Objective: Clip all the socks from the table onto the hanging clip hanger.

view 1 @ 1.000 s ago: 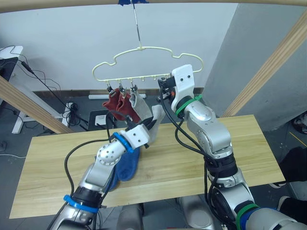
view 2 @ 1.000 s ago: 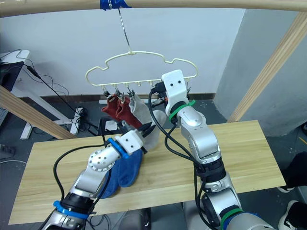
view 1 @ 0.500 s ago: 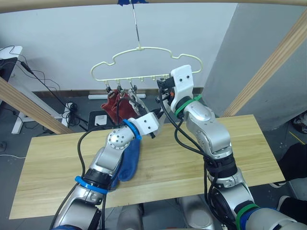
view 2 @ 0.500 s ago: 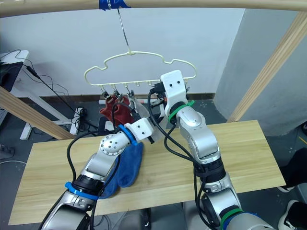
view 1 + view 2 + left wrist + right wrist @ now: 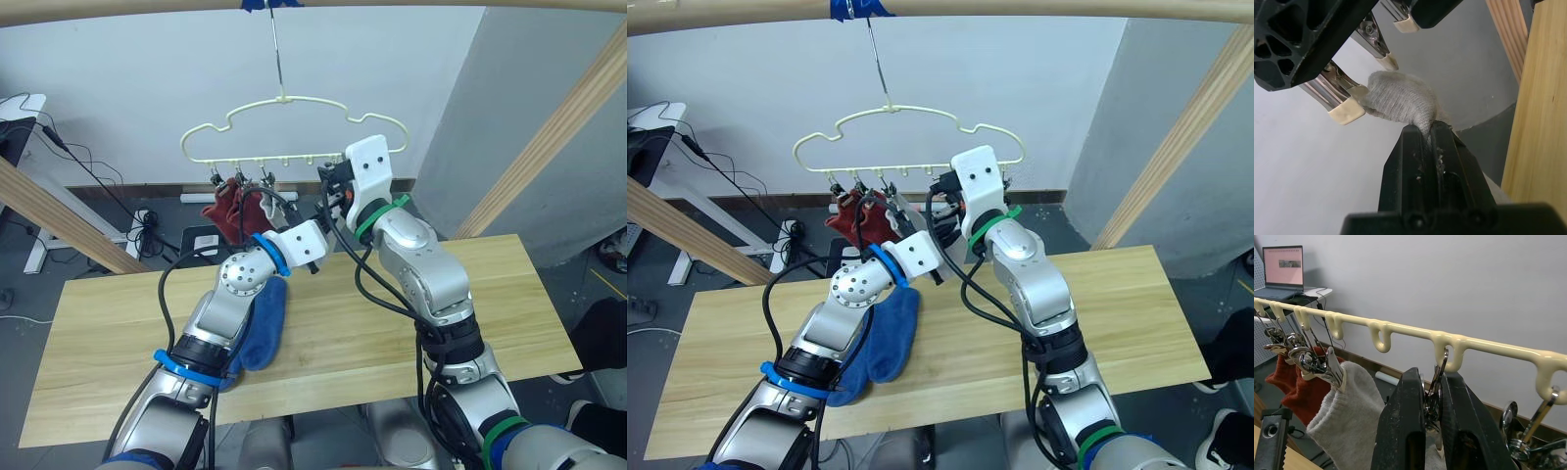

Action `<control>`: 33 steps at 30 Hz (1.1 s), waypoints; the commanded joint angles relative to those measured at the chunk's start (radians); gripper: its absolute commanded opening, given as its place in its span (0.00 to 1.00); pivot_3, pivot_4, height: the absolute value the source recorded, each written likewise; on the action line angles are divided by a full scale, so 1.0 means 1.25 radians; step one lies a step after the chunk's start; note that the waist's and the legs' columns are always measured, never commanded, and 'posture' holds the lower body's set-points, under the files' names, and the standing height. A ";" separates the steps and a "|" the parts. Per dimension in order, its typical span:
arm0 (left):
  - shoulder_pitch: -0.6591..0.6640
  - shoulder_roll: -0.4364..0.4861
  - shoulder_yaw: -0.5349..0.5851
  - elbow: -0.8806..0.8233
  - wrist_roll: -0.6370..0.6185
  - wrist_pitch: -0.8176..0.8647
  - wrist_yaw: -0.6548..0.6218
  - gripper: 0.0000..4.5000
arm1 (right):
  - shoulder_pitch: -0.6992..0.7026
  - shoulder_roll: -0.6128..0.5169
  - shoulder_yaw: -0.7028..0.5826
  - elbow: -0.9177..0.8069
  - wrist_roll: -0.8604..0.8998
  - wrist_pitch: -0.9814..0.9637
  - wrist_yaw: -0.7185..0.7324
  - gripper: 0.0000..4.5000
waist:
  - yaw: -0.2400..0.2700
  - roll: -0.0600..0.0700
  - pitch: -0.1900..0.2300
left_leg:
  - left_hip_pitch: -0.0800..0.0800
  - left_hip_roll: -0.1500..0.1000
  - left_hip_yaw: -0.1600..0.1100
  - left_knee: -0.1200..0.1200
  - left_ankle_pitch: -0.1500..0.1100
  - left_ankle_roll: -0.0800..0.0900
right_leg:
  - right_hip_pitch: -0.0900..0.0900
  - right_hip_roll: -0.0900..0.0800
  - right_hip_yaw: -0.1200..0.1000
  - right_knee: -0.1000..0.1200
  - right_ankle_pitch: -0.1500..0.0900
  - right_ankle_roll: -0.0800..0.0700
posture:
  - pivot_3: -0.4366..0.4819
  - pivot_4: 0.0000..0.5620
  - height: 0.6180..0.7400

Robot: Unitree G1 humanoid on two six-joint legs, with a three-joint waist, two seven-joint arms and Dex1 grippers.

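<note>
Pale wood planks make up the tabletop [image 5: 411, 323], set under a thick wooden pole frame [image 5: 549, 147] against a grey wall. From the frame's top bar hangs the clip hanger [image 5: 289, 127], a thin pale yellow wire with a row of small metal clips.

Two rust red socks [image 5: 230, 211] hang clipped near the hanger's left end, and beside them, in the right wrist view, a light grey sock [image 5: 1347, 416] already hangs from a clip. Two blue socks [image 5: 263, 328] lie on the tabletop under the left arm.

The step in hand looks like clipping the second grey sock. The left end effector [image 5: 1425, 142] has its fingers together on a bunched fold of the grey sock [image 5: 1400, 98], holding it up against the mouth of a metal clip [image 5: 1342, 100]. The right end effector [image 5: 1431, 396] is clamped on another hanger clip [image 5: 1436, 382], apparently squeezing its handles to open it.

Next, the fold of sock needs to sit between the clip's open tips before the right end effector lets the clip close, and only then should the left one let go. The blue pair remains for afterwards.
</note>
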 commanded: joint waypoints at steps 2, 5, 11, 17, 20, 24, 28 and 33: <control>-0.003 0.004 0.013 -0.025 0.007 -0.017 0.015 0.00 | 0.001 -0.008 0.018 -0.032 -0.012 -0.032 0.010 0.02 | 0.000 0.000 0.000 | 0.000 0.000 0.000 0.000 0.000 0.000 | 0.000 0.000 0.000 0.000 0.000 0.000 | 0.25 0.49 1.00; -0.005 0.005 0.016 -0.023 0.013 -0.018 0.023 0.00 | 0.001 -0.019 0.029 -0.030 -0.022 -0.043 0.009 0.02 | 0.000 0.000 0.000 | 0.000 0.000 0.000 0.000 0.000 0.000 | 0.000 0.000 0.000 0.000 0.000 0.000 | 0.25 0.49 1.00; -0.007 0.002 0.018 -0.022 0.017 -0.018 0.037 0.00 | 0.002 -0.029 0.038 -0.024 -0.034 -0.056 0.009 0.02 | 0.000 0.000 0.000 | 0.000 0.000 0.000 0.000 0.000 0.000 | 0.000 0.000 0.000 0.000 0.000 0.000 | 0.25 0.49 1.00; -0.015 -0.001 0.022 -0.021 0.019 -0.019 0.054 0.00 | 0.005 -0.033 0.044 -0.021 -0.045 -0.057 0.011 0.02 | 0.000 0.000 0.000 | 0.000 0.000 0.000 0.000 0.000 0.000 | 0.000 0.000 0.000 0.000 0.000 0.000 | 0.25 0.49 1.00; -0.016 0.000 0.023 -0.021 0.018 -0.020 0.058 0.00 | 0.005 -0.034 0.045 -0.020 -0.048 -0.055 0.013 0.02 | 0.000 0.000 0.000 | 0.000 0.000 0.000 0.000 0.000 0.000 | 0.000 0.000 0.000 0.000 0.000 0.000 | 0.25 0.49 1.00; -0.019 0.001 0.025 -0.023 0.016 -0.021 0.064 0.00 | 0.008 -0.031 0.042 -0.022 -0.049 -0.050 0.012 0.02 | 0.000 0.000 0.000 | 0.000 0.000 0.000 0.000 0.000 0.000 | 0.000 0.000 0.000 0.000 0.000 0.000 | 0.25 0.49 1.00; -0.021 0.000 0.025 -0.022 0.016 -0.022 0.069 0.00 | 0.010 -0.029 0.039 -0.022 -0.047 -0.050 0.012 0.33 | 0.000 0.000 0.000 | 0.000 0.000 0.000 0.000 0.000 0.000 | 0.000 0.000 0.000 0.000 0.000 0.000 | 0.26 0.49 1.00; -0.025 -0.008 0.029 -0.020 0.007 -0.018 0.073 0.00 | 0.019 -0.031 0.027 -0.051 -0.026 -0.028 0.027 0.73 | 0.001 0.000 0.000 | 0.000 0.000 0.000 0.000 0.000 0.000 | 0.000 0.000 0.000 0.000 0.000 0.000 | 0.26 0.49 1.00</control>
